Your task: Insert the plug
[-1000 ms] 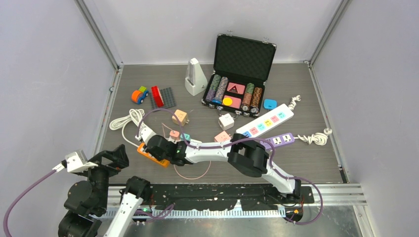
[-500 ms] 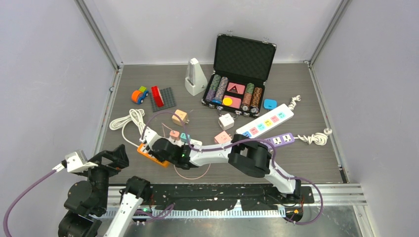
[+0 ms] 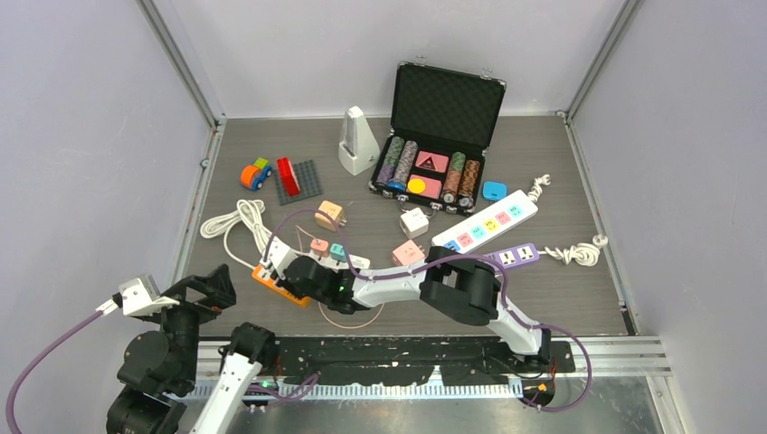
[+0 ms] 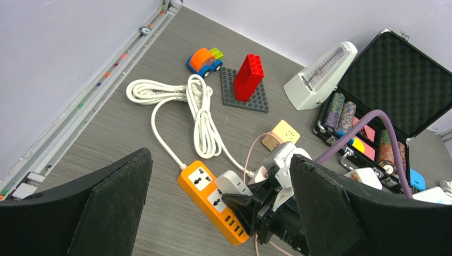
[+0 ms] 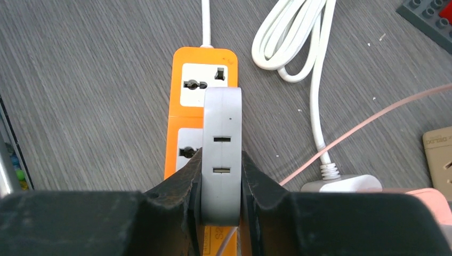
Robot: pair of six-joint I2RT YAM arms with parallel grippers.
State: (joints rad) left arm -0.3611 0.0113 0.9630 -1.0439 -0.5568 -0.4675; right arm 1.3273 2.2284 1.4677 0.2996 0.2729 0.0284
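Fingers of right arm clamp flat grey two-slot plug over orange power strip; left fingers spread wide.

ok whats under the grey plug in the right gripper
The orange power strip lies under the grey plug. Its far socket shows free; the nearer socket is half covered, and the plug's prongs are hidden.

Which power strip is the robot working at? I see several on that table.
Start at the table's near-left part, where a coiled white cable lies. Follow that cable to its end: the orange power strip, beneath the right claw holding a grey plug. Only it is orange; a white strip and a purple strip lie far right.
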